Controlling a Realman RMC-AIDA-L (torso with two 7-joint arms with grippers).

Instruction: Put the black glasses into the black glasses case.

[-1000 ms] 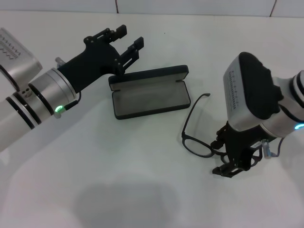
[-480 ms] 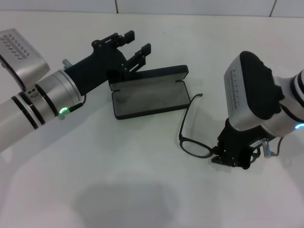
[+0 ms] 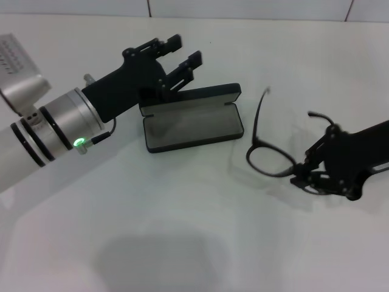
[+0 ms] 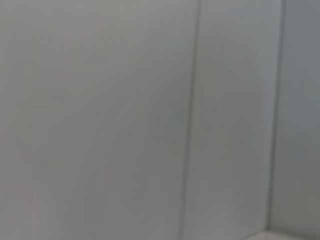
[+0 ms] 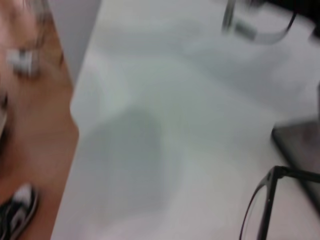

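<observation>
The black glasses are up off the white table, tilted with their temple arms pointing away, clamped at the bridge in the right gripper and held just to the right of the black glasses case. The case lies open with its grey lining bare, so the pick-up looks done while carrying over and setting the glasses inside remains. The left gripper hovers with fingers apart over the case's raised lid.

White table fills most of the head view. Pale wall with thin vertical seams along the top edge. Right wrist view: brown floor at left, beside the table edge.
</observation>
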